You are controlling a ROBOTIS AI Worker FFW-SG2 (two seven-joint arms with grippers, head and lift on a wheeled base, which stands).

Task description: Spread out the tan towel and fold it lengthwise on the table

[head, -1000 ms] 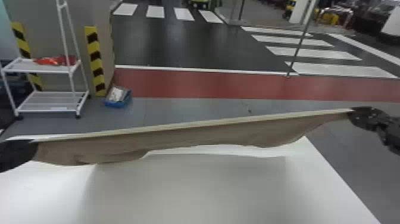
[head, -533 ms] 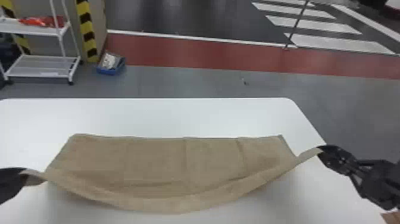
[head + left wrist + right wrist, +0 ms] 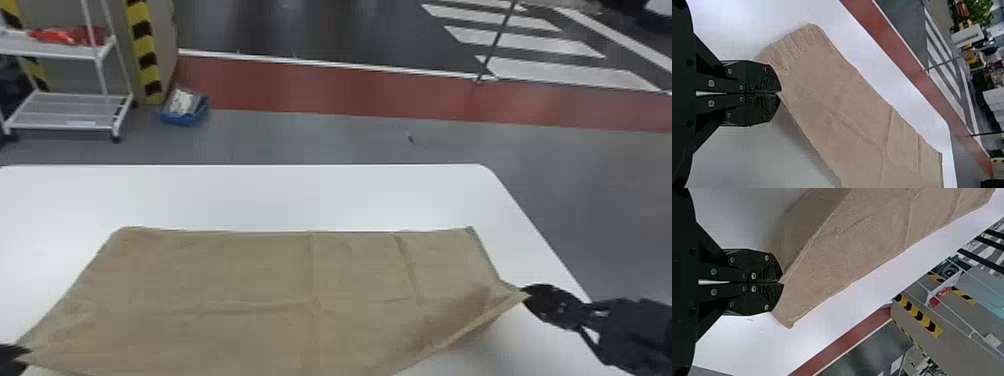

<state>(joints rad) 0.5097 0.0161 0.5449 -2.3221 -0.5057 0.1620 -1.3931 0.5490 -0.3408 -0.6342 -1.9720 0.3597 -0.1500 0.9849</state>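
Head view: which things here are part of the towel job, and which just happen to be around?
Part of the job:
- tan towel
- white table under it
- left gripper and right gripper, each holding towel

Just around:
- white shelf rack
- red item on the rack
- blue bin on the floor

Shows a white rack (image 3: 65, 125) at left in the head view, with red stuff (image 3: 55, 36) on its upper shelf (image 3: 45, 50). Has a blue box (image 3: 182, 120) on the grey floor (image 3: 310, 140) near yellow-and-black tape (image 3: 145, 44). Includes a red floor band (image 3: 325, 87), white road stripes (image 3: 565, 72) and a thin pole (image 3: 496, 42).
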